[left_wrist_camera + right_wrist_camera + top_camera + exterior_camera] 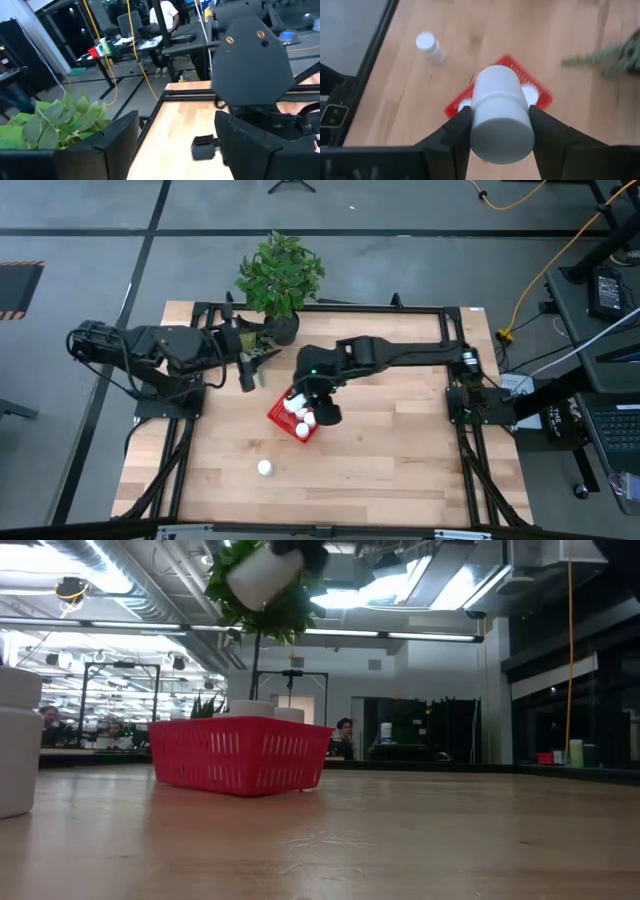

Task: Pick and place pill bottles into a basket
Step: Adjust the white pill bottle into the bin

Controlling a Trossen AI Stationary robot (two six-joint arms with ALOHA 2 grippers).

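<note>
no readable text, labels or signs anywhere

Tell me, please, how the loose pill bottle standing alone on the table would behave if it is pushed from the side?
The lone pill bottle stands upright on smooth wood, so it would probably slide or tip. It is round, so once tipped it would likely roll. It looks light and stiff, like the bottle in the right hand.

bottles sit in the basket mid-table, one lone bottle nearer the front edge.
</note>
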